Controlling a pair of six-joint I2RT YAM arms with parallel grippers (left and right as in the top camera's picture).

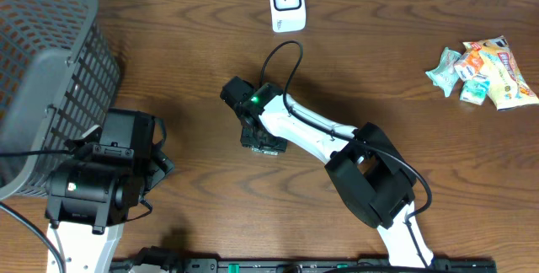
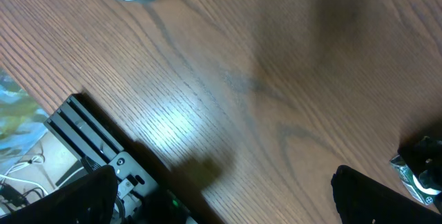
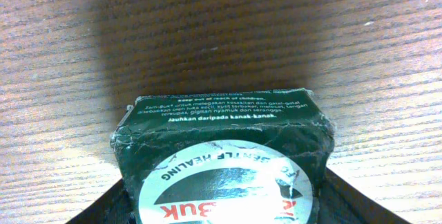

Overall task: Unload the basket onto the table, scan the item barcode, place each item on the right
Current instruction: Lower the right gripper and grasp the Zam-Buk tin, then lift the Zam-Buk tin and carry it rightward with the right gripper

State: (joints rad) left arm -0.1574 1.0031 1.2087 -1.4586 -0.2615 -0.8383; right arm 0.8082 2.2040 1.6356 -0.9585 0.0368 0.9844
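A dark green box [image 3: 221, 131] with a round silver and red label lies flat on the wooden table [image 1: 168, 62] near the middle [image 1: 263, 145]. My right gripper [image 1: 255, 131] reaches down over it. In the right wrist view the gripper [image 3: 221, 210] has a dark finger tight against each side of the box, with no table showing between finger and box. A white barcode scanner [image 1: 286, 3] stands at the far edge, apart from the box. My left gripper [image 1: 162, 148] hovers at the left front, wide open [image 2: 224, 196] over bare wood.
A grey plastic basket [image 1: 50, 62] fills the far left corner. Several snack packets [image 1: 484, 71] lie at the far right. A black rail [image 2: 97, 141] runs along the table's front edge under the left arm.
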